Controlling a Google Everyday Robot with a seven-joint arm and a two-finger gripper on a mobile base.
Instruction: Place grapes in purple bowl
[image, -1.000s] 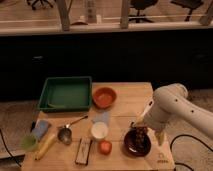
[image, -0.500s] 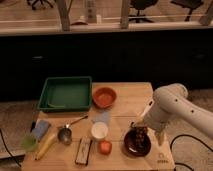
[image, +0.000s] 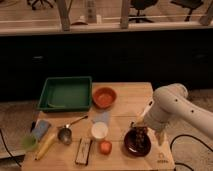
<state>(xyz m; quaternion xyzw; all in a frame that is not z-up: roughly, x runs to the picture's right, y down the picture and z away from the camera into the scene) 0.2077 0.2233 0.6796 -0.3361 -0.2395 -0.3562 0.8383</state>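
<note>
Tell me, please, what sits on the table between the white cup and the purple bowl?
In the camera view, a round red-orange fruit lies between the white cup and the purple bowl, slightly nearer the camera. The gripper hangs over the bowl.

We see a light wooden table (image: 125, 95) on a dull grey-brown floor (image: 15, 112). Behind it runs a long dark panelled wall (image: 105, 55), topped by a pale horizontal ledge (image: 45, 29). Above the ledge we note slanted grey posts (image: 63, 14) and a black office chair (image: 142, 6) on a lighter floor. The gripper (image: 140, 131) hangs over the table's right front part.
</note>
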